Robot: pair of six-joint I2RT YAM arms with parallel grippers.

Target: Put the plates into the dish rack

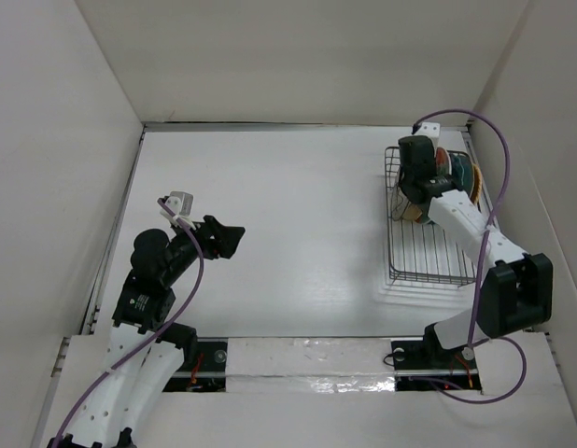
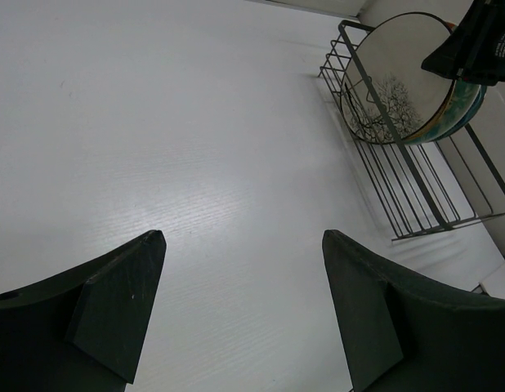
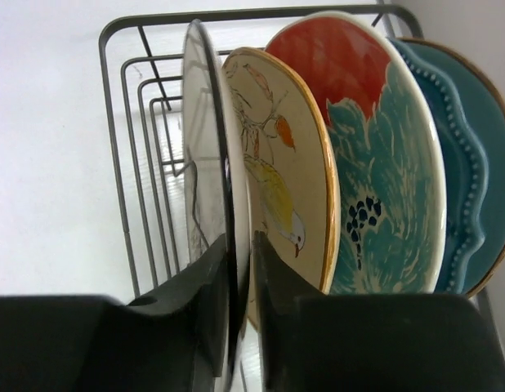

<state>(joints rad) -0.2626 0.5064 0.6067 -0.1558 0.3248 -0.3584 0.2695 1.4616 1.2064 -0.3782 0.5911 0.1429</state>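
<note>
The black wire dish rack point(image 1: 429, 252) stands at the right of the table. Several plates stand upright in its far end. In the right wrist view, from left to right, they are a dark-rimmed cream plate point(image 3: 205, 122), a tan plate with a bird and floral motif point(image 3: 277, 163), a red and aqua plate point(image 3: 375, 163) and a dark teal scalloped plate point(image 3: 473, 163). My right gripper point(image 3: 240, 245) is opening around the rim of the dark-rimmed cream plate, one finger at each face. My left gripper point(image 2: 244, 237) is open and empty above bare table at the left point(image 1: 234, 235).
The near half of the rack point(image 2: 416, 188) holds no plates. The dark-rimmed plate's face shows a tree motif in the left wrist view point(image 2: 395, 82). White walls close in the table on the left, back and right, close beside the rack.
</note>
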